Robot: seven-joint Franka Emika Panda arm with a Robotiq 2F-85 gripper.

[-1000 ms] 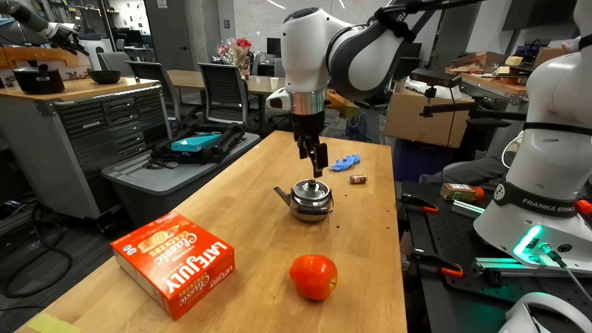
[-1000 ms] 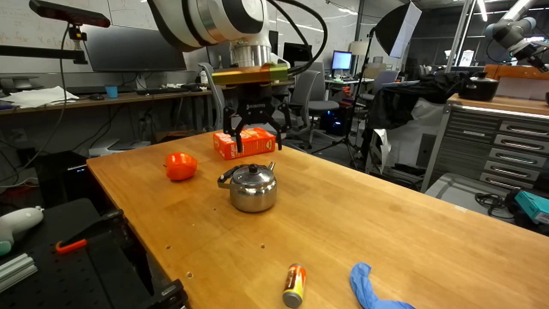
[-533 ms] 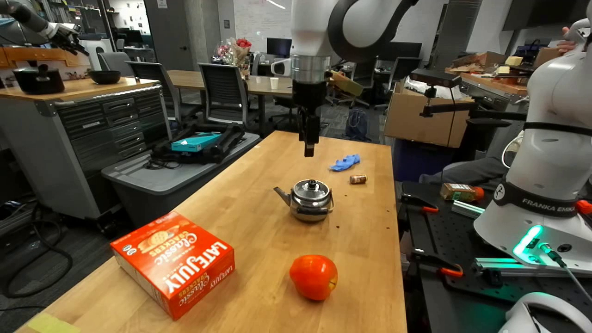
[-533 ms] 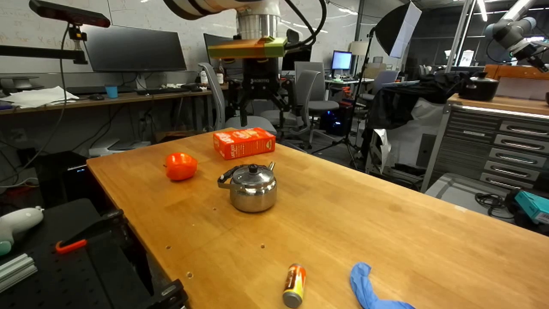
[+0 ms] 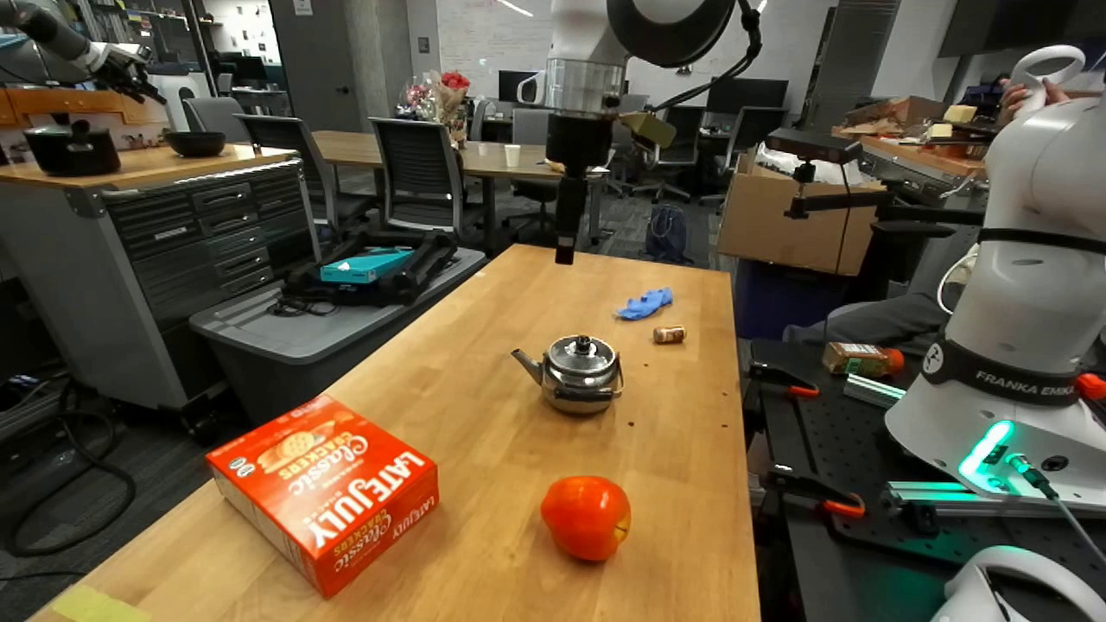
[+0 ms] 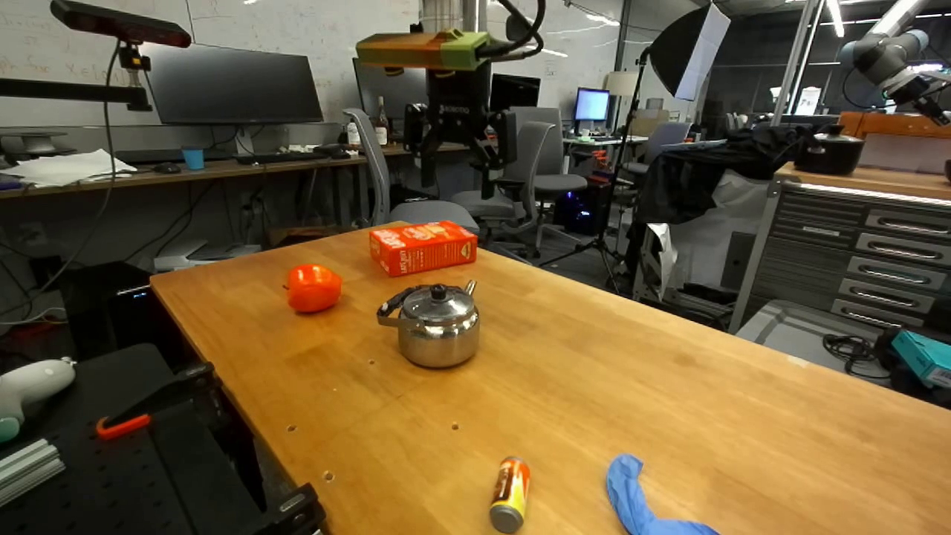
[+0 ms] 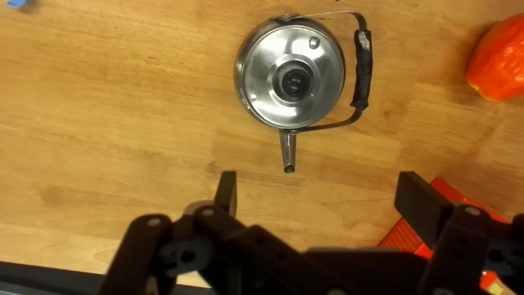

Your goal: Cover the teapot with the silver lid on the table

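Observation:
The silver teapot (image 5: 579, 393) stands upright on the tan wooden table (image 5: 683, 484); it also shows in an exterior view (image 6: 438, 345). The silver lid (image 7: 262, 82) with its dark knob sits on the teapot's top opening, and it shows in both exterior views (image 5: 581, 352) (image 6: 437, 305). In the wrist view the teapot's spout (image 7: 288, 151) points toward my fingers and its handle is folded to one side. My gripper (image 7: 317, 175) is open and empty. It hangs well above the table, apart from the teapot, as an exterior view (image 6: 458, 186) also shows.
A red cracker box (image 5: 324, 488) and an orange-red ball-like fruit (image 5: 587, 518) lie on the table. A small can (image 6: 510, 494) and a blue glove (image 6: 646, 505) lie on the teapot's other side. A grey bin (image 5: 337, 320) stands beside the table.
My gripper has risen away from above the teapot and shifted a little sideways, staying open. The teapot, lid and other objects have not moved.

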